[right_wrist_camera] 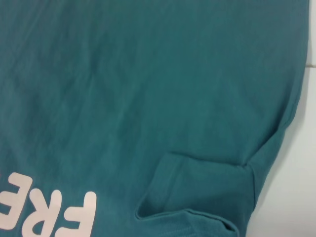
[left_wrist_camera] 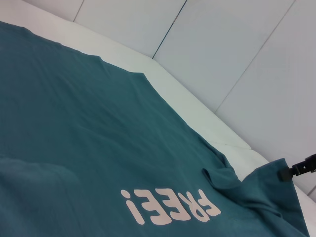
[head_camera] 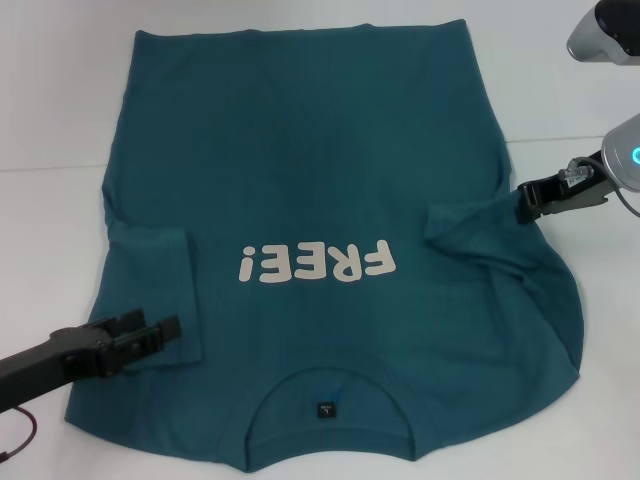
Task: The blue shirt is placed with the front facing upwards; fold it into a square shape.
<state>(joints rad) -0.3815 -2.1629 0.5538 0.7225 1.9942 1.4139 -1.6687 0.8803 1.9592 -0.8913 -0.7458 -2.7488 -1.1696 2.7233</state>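
The blue shirt (head_camera: pixel 300 150) lies front up on the white table (head_camera: pixel 50 100), its collar and small dark tag (head_camera: pixel 326 408) nearest me. White "FREE!" lettering (head_camera: pixel 318 262) crosses its chest. On the left, the sleeve (head_camera: pixel 150 260) is folded inward onto the body. My left gripper (head_camera: pixel 160 330) hovers low over that sleeve's end, fingers apart and holding nothing. My right gripper (head_camera: pixel 524 200) is shut on the edge of the right sleeve (head_camera: pixel 470 225), which is raised and drawn inward. The left wrist view shows the shirt (left_wrist_camera: pixel 74 123) and the right gripper (left_wrist_camera: pixel 285 174) pinching the cloth. The right wrist view shows the shirt (right_wrist_camera: pixel 148 74) with the sleeve fold (right_wrist_camera: pixel 197 187).
Bare white table surface (head_camera: pixel 560 120) runs beside the shirt on the right, and a strip shows on the left. The shirt's right shoulder area (head_camera: pixel 545 330) is bunched into a curved ridge. A light wall (left_wrist_camera: pixel 237 49) stands behind the table.
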